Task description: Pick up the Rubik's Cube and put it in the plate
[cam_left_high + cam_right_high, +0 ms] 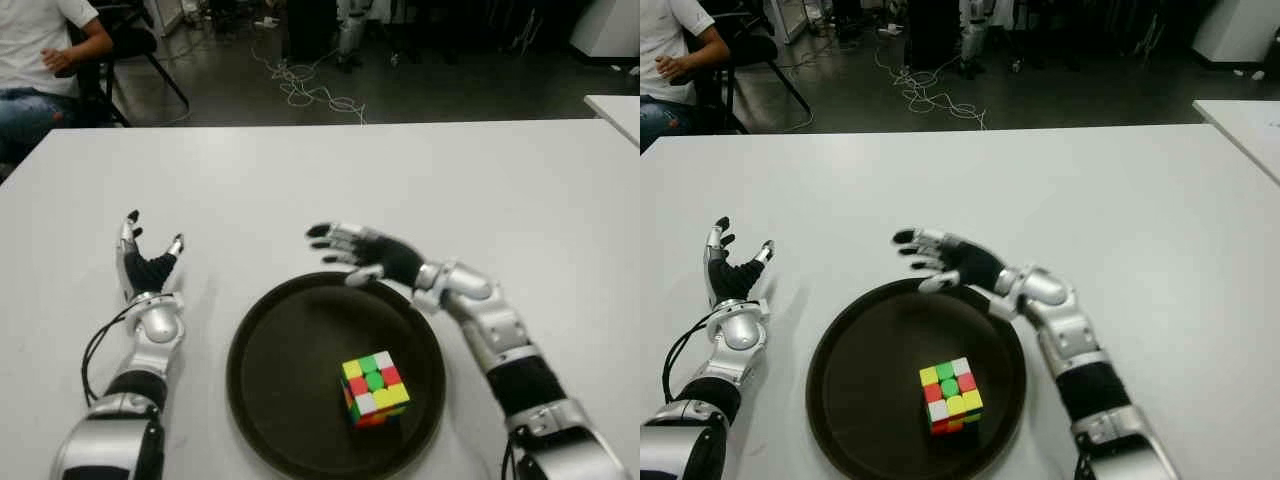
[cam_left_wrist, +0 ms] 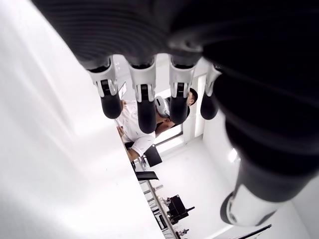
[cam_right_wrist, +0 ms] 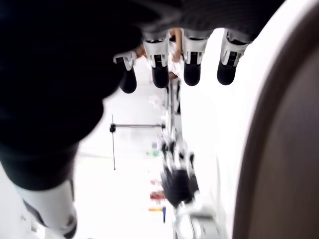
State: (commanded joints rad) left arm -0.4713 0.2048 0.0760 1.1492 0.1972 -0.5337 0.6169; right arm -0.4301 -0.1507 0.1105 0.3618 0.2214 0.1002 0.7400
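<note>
White table point(image 1: 330, 170) is filling most of the eye views; we are noting it first as the largest surface. Below centre of the frame, the dark round plate point(image 1: 290, 400) is sitting on it, and the Rubik's Cube point(image 1: 374, 388) is lying inside the plate, toward its lower right part, touching no hand.

We are seeing the right hand point(image 1: 365, 252) at the plate's upper rim, just right of frame centre, fingers spread and holding nothing; its wrist view confirms extended fingers point(image 3: 158, 64) with nothing between them. We are seeing the left hand point(image 1: 146, 265) at the left of the frame, beside the plate and apart from it, also loosely spread and empty, fingers point(image 2: 146, 102) straight in its wrist view.

A seated person point(image 1: 45, 60) is showing in the upper left corner, away from the table.

We are judging the placing step as done: cube in plate, released. The next move, as we read it, calls only for drawing the right hand clear of the rim without brushing the plate.
</note>
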